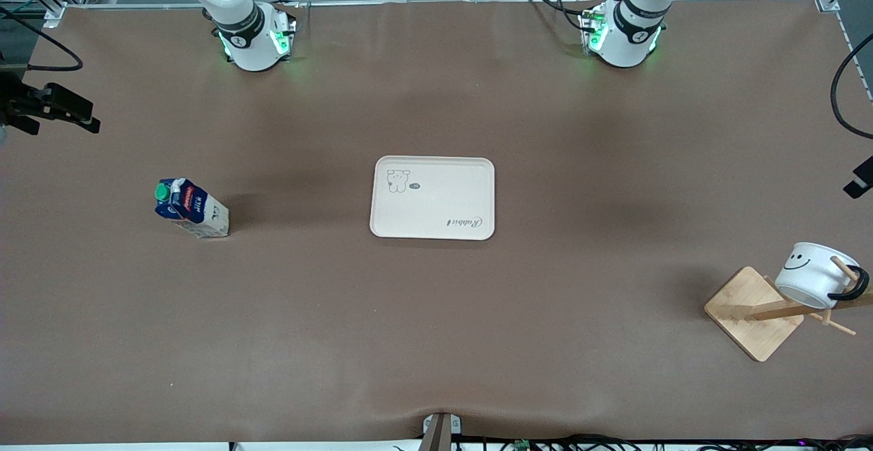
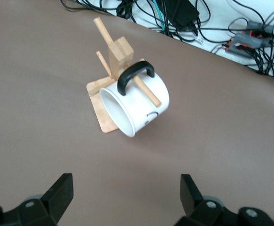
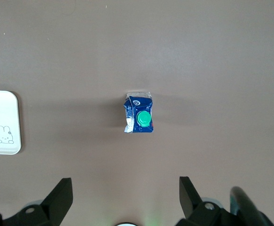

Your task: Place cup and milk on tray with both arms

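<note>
The cream tray (image 1: 436,195) lies at the table's middle with nothing on it. The milk (image 1: 191,209) stands on the table toward the right arm's end. The cup (image 1: 815,275) hangs tilted by its black handle on a wooden rack peg toward the left arm's end. My left gripper (image 2: 126,188) is open and empty, up over bare table, well apart from the cup (image 2: 141,106). My right gripper (image 3: 122,188) is open and empty, high over the table, with the milk (image 3: 140,118) below it and a corner of the tray (image 3: 0,113) to one side.
The wooden rack (image 1: 753,311) has a square base and slanted pegs (image 2: 109,44). Cables and power bricks (image 2: 183,14) lie off the table edge past the rack. Both arm bases (image 1: 256,38) (image 1: 624,35) stand along the table edge farthest from the front camera.
</note>
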### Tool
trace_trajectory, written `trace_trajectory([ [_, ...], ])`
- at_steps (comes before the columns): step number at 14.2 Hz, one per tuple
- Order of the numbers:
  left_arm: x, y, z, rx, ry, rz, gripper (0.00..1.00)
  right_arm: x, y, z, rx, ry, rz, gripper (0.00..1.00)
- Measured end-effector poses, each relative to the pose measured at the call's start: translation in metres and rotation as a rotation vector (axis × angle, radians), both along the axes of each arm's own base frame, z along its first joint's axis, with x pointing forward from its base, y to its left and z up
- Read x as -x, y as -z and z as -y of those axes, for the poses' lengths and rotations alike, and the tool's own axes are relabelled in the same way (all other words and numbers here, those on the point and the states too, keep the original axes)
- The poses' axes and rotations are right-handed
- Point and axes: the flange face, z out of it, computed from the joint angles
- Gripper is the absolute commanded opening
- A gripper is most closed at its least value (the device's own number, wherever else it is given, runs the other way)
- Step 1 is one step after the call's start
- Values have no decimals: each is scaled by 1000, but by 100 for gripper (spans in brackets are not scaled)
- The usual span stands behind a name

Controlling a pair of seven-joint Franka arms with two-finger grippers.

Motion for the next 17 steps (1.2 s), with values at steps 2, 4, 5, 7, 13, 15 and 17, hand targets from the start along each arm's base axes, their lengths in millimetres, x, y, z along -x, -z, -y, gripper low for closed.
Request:
trace_trajectory([
  [2,0,21,-4,-9,-16,32,100,0,1,1,0,1,-1,100],
  [4,0,37,-5,-21,-21,59,100,-1,2,1,0,2,-3,100],
  [5,-1,43,-7,-23,-16,73,100,-1,2,1,0,3,-4,100],
  [7,-5,56,-13,23,-2,109,100,-1,3,2,0,3,-5,100],
  [13,-23,99,-30,62,73,194,100,-2,2,2,1,3,-2,100],
  [15,-26,110,-35,72,103,234,100,-2,2,2,1,3,0,100],
  [17,-29,124,-39,108,124,274,97,-3,2,2,2,4,7,100],
])
